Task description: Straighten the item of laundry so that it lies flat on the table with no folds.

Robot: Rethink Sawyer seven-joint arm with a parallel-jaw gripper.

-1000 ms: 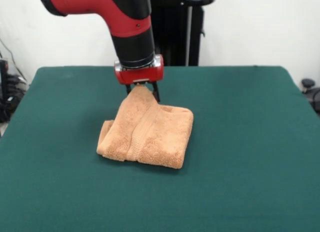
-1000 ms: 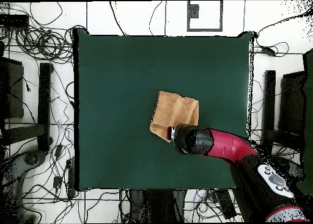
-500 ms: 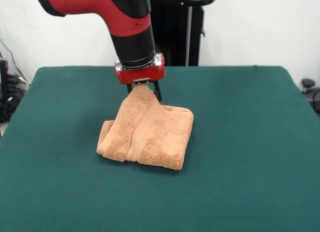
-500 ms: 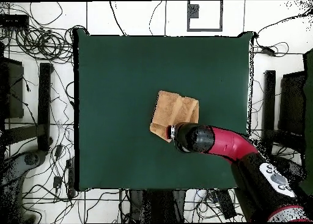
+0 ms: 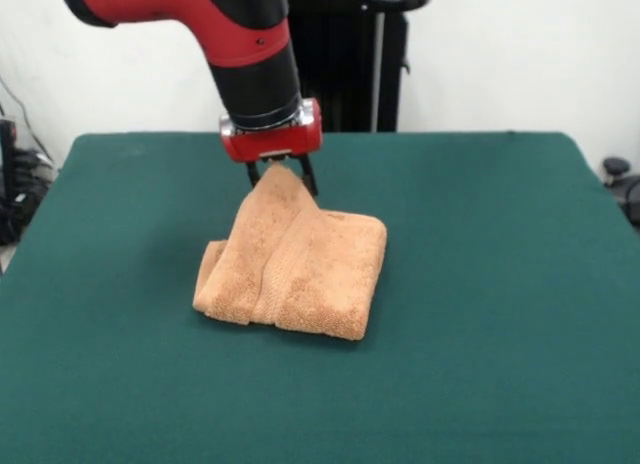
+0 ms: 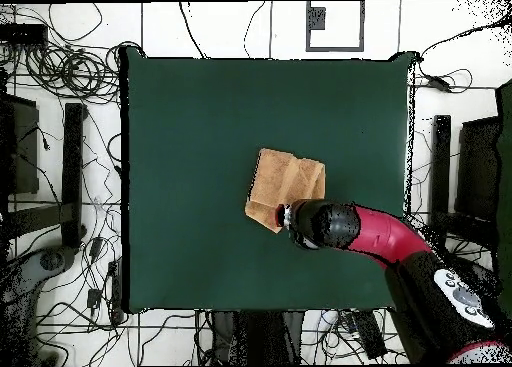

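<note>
At frame centre my gripper (image 5: 281,176) pinches one towel (image 5: 296,262) corner, lifting it into a peak; the rest lies folded on the table (image 5: 500,284).

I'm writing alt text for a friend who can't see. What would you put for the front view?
A red and black robot arm reaches down from above, its claw pinching a corner of a folded orange-tan towel and lifting it into a peak. The rest of the towel lies bunched on a large dark green table.
</note>
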